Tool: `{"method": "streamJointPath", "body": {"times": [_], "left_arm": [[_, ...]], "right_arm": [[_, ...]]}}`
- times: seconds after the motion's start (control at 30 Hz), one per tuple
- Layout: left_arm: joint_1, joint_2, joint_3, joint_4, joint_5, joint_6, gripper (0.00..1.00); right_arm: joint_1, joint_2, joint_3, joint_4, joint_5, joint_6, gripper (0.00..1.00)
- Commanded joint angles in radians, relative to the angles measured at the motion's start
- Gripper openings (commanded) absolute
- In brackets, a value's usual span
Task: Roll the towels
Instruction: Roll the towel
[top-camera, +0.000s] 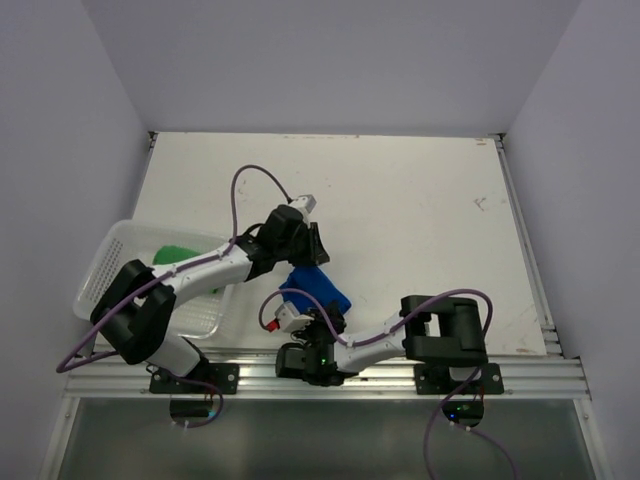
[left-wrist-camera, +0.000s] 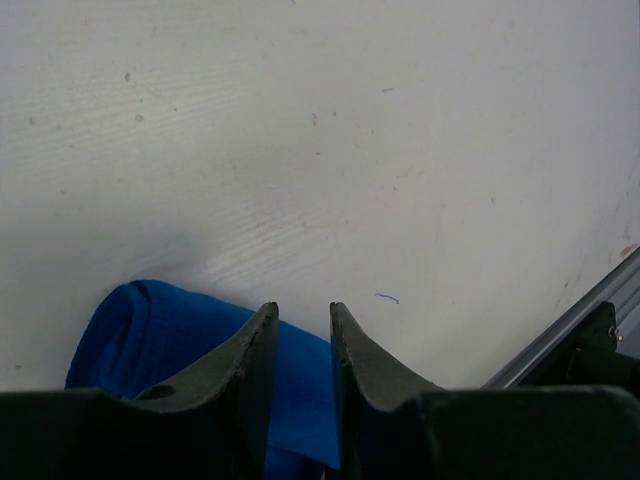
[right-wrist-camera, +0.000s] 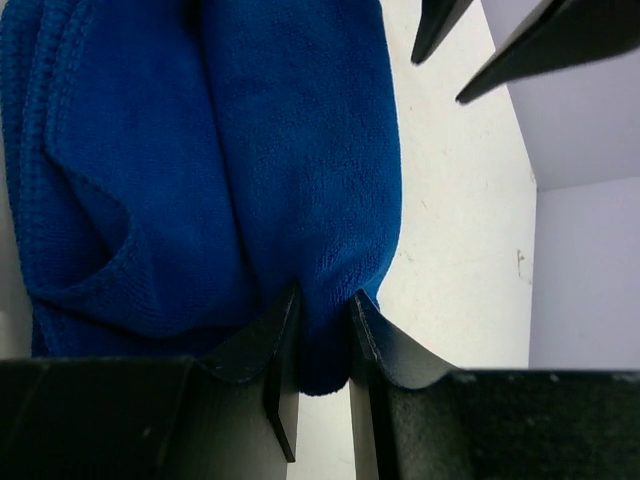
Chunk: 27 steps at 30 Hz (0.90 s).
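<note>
A royal blue soft cloth towel is seen bunched on the white surface, near its front edge. A fold of it is pinched in the right hand. The left hand is held narrowly parted over its edge, nothing gripped. A bright green cloth towel is seen inside the white perforated plastic basket

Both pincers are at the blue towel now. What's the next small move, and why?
Probably turn the right pincer to roll its pinched edge of the blue towel over toward the left pincer. The right one is clamped on a fold, the cloth lies bunched and only loosely curled, and the left one sits at its far side.
</note>
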Motion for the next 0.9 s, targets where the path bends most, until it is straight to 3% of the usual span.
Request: {"method": "streamJointPath", "body": {"times": [0.0,0.2,0.4,0.67,0.87], "left_arm": [[-0.035,-0.039,-0.041,0.047,0.001,-0.028,0.31],[-0.050,-0.053,-0.125,0.058,-0.019,-0.040,0.31],[-0.050,-0.044,-0.173,0.058,-0.056,-0.023,0.31],[-0.052,-0.002,-0.193,0.098,-0.079,-0.028,0.30],[-0.050,0.009,-0.200,0.110,-0.076,-0.032,0.30]], "right_arm": [[0.016,0.049,0.046,-0.050,0.012,0.012,0.00],[0.024,0.072,0.069,-0.079,0.001,0.036,0.00],[0.024,0.038,0.065,-0.069,-0.049,0.065,0.10],[0.024,-0.196,-0.064,0.060,-0.115,0.122,0.56],[0.024,-0.368,-0.168,0.119,-0.171,0.169,0.68]]}}
